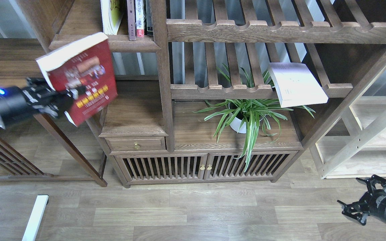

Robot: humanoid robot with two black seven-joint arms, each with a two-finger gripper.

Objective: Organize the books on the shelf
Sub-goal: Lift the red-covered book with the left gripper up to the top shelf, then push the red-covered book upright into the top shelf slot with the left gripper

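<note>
On the left, my left gripper is clamping the red book, tilted, below the shelf holding thin books. Rightward, a plant is sitting under the lavender book. My right gripper is hanging spread open.

We see a red book with white page edges, a pale lavender-white book, dark-brown shelf, green-and-white-striped spider plant.

Shelf holding upright books, perhaps four
</note>
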